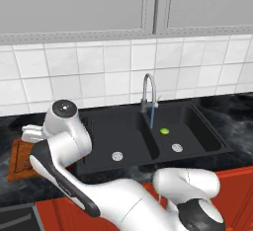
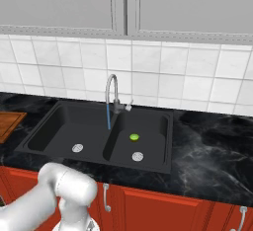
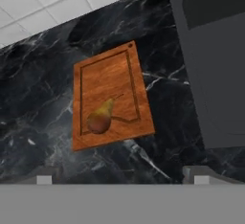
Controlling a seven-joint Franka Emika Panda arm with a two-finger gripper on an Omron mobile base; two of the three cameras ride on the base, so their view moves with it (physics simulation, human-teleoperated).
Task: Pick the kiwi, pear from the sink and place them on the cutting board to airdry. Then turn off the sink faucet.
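A yellow-brown pear (image 3: 100,117) lies on the reddish wooden cutting board (image 3: 109,72) on the dark marble counter, left of the black sink (image 3: 215,74). My gripper (image 3: 123,176) hovers above the board's near edge, open, with nothing between its fingers. The green kiwi (image 1: 164,131) (image 2: 134,137) rests in the right basin of the sink (image 1: 123,129) (image 2: 62,126), near the drain. Blue water runs from the silver gooseneck faucet (image 1: 148,88) (image 2: 112,88). In the left base view my arm reaches left over the cutting board (image 1: 17,165), whose corner also shows as the cutting board (image 2: 7,124).
White tiled wall and grey upper cabinets stand behind the sink. Black marble counter (image 2: 212,146) stretches to the right of the basins. Red cabinet fronts (image 2: 163,210) with silver handles run below the counter edge.
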